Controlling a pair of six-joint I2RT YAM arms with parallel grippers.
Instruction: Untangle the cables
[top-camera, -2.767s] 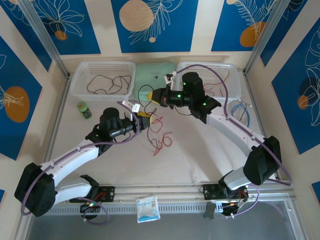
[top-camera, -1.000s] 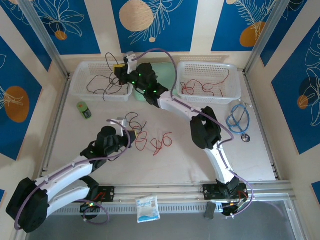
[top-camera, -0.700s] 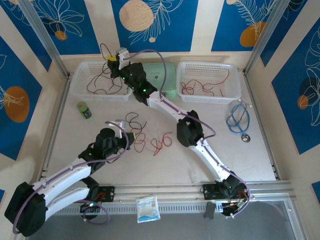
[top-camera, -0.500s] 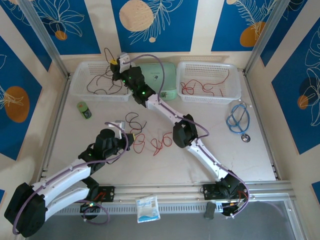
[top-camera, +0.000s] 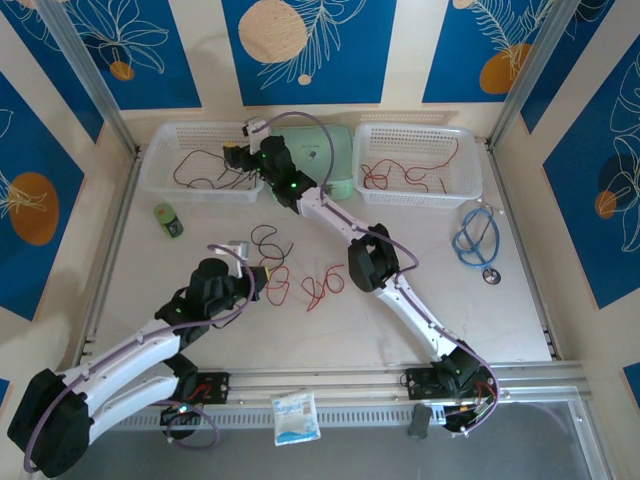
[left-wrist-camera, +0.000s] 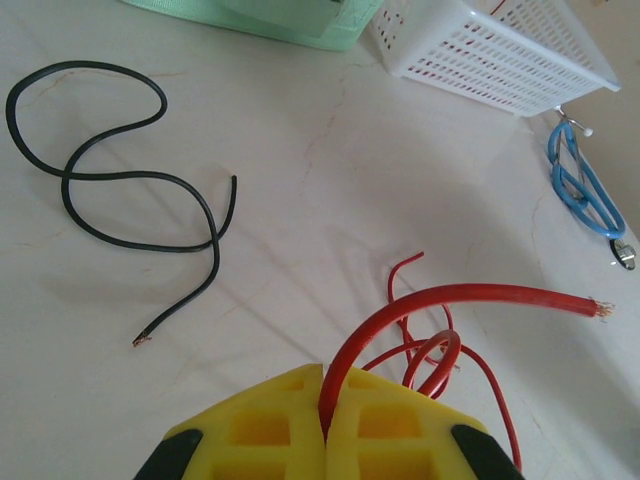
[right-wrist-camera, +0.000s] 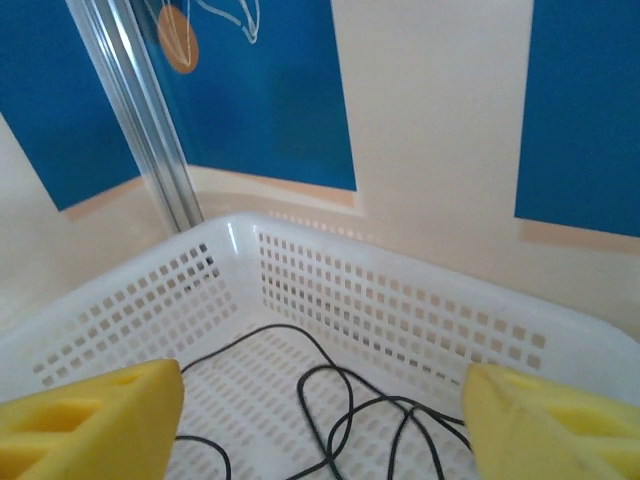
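Now my left gripper (left-wrist-camera: 325, 400) clamped on red cable (left-wrist-camera: 450, 295), loose black cable (left-wrist-camera: 120, 180) ahead-left. Right gripper (right-wrist-camera: 320, 420) wide, empty, above white basket (right-wrist-camera: 400, 290). Risk: thin red cable slips free when I pull.

Bright, even lighting, soft faint shadows, mostly sharp focus.

Left wrist view: the left gripper (left-wrist-camera: 324, 415) is cut off on its near side, and the red cable (left-wrist-camera: 470, 292) vanishes between its pressed-together pads (left-wrist-camera: 265, 430); the green box (left-wrist-camera: 290, 18) and the right basket (left-wrist-camera: 490, 55) run off the far edge; right wrist view: the right gripper (right-wrist-camera: 322, 378) has both yellow fingertips (right-wrist-camera: 100, 410) cut off at the near edge, where the black cables (right-wrist-camera: 300, 333) also leave the picture.
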